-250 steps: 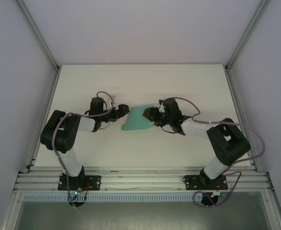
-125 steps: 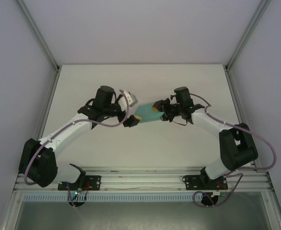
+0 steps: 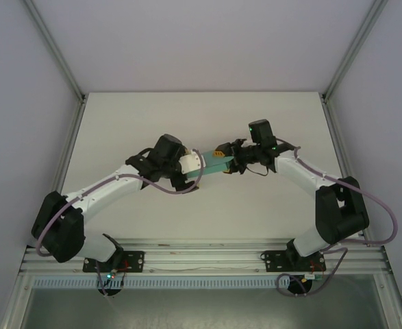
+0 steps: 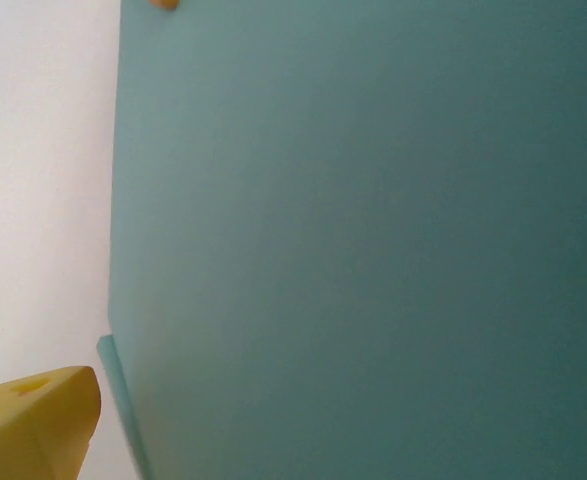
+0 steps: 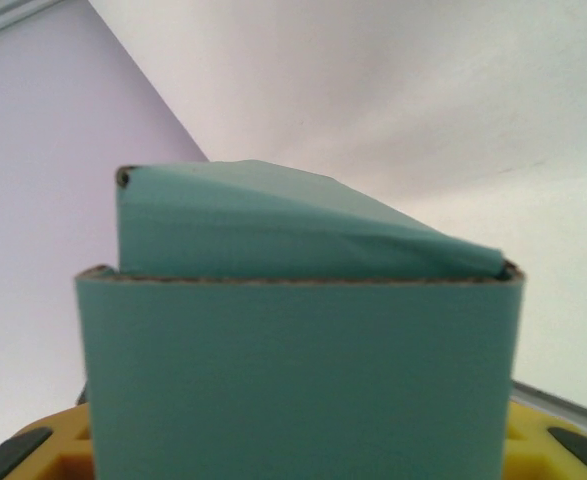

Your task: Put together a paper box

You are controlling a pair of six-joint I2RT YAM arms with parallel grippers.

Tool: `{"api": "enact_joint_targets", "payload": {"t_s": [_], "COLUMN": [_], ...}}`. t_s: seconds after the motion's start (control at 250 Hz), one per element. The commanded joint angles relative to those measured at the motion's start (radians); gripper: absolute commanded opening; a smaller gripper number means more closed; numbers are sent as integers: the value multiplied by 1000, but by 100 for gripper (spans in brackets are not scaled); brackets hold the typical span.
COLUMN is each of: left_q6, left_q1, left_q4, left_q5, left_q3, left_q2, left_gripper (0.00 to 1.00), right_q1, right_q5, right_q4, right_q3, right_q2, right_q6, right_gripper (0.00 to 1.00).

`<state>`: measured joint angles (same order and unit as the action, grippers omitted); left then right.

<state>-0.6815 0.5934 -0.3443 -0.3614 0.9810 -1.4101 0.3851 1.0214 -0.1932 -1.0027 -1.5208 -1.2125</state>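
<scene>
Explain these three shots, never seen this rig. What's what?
Two small robot arms are bolted at the near edge of a white table; each ends in a two-finger gripper. The wide picture looks down from above and behind them; the other two come from cameras on the wrists. The right gripper is closed on the paper box, a teal card piece, seen between its yellow fingers in its wrist view. The left gripper stands open right beside the box, its camera very close to a teal face; whether it touches, I cannot tell.
</scene>
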Motion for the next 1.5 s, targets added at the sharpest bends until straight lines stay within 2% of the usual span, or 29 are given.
{"api": "enact_joint_targets", "payload": {"t_s": [0.0,0.068,0.284,0.416,0.468,0.56,0.596,0.604,0.612,0.62,0.648,0.779,0.867,0.963,1.103,1.191,1.239,1.291,1.379,1.411,1.495], "left_q6": [-7,-11,-30,-32,-35,-50,-62,-66,-68,-69,-70,-80,-93,-101,-114,-122,-134,-142,-142,-143,-150], "left_q1": [32,48,59,59,59,59,59,59,59,58,59,54,54,51,36,26,25,24,25,23,23], "left_q4": [40,54,135,122,115,87,72,70,68,66,61,7,-55,-194,-317,-373,-406,-436,-488,-509,-542], "left_q5": [117,149,162,180,177,137,113,110,106,104,103,83,43,33,22,-23,-46,-48,-26,-24,-39], "left_q3": [27,24,3,15,19,22,22,22,21,21,22,22,43,112,194,246,275,302,351,367,398], "left_q2": [-13,-7,22,17,19,23,26,26,28,28,30,23,-13,-84,-187,-241,-267,-295,-347,-365,-403], "left_gripper": [96,92,58,48,46,44,44,44,43,43,43,43,43,43,43,44,44,45,46,47,48], "right_q1": [-3,-2,-2,-2,-2,-3,-5,-5,-6,-8,-12,-85,-143,-155,-156,-157,-157,-157,-155,-153,-135], "right_q5": [53,54,54,54,52,28,14,11,8,4,-14,-205,-402,-628,-805,-887,-857,-725,-497,-424,-318], "right_q4": [78,86,93,79,72,69,66,65,63,60,39,-124,-227,-281,-173,-29,62,92,5,-30,-110], "right_q3": [21,26,38,41,43,51,51,51,51,50,48,23,-8,-46,-27,75,136,165,135,123,111], "right_q2": [11,16,30,45,50,61,66,68,69,71,76,134,179,234,357,457,506,539,540,530,494], "right_q6": [-104,-113,-125,-117,-118,-110,-106,-103,-102,-99,-84,88,224,404,793,930,1003,1111,1197,1232,1343], "right_gripper": [36,37,41,46,56,63,77,82,93,98,100,99,99,99,100,100,100,100,100,97,90]}}
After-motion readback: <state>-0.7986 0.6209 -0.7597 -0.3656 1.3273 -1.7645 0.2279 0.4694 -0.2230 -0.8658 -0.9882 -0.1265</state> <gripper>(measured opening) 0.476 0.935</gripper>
